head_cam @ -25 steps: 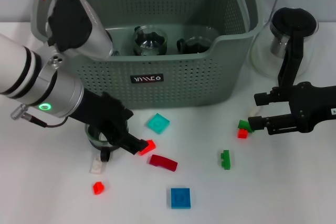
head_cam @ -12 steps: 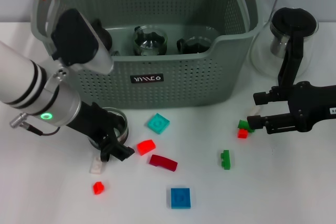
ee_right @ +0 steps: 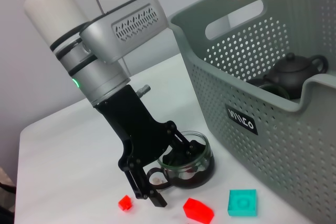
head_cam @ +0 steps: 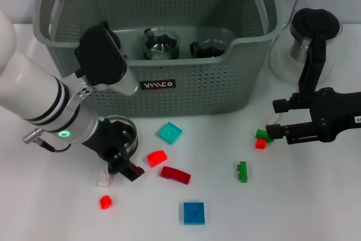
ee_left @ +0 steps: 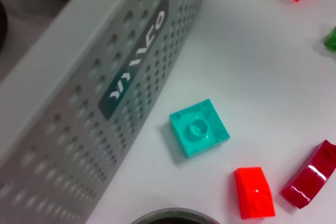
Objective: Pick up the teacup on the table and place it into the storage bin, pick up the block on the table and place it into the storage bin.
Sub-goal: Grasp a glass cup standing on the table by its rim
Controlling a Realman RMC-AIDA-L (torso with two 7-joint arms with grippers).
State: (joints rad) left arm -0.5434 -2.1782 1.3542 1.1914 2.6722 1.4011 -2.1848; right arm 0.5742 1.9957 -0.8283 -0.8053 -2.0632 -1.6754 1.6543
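While left gripper [head_cam: 125,161] is open at the teacup [ee_right: 185,160] rim on the table [head_cam: 293,196], right gripper [head_cam: 277,121] parked, grip unclear.

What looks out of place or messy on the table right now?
Loose blocks lie scattered before the storage bin, at all angles: teal block, dark red block, blue block. The teacup stands upright by the left gripper; nothing is spilled.

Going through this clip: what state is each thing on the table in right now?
storage bin: upright, teapot inside.
teacup: upright on the table, outside the bin, left gripper at it.
teal block: flat on the table, hollow underside up, not in the bin.
glass jug: upright, black lid on.
right gripper: raised near the green block.
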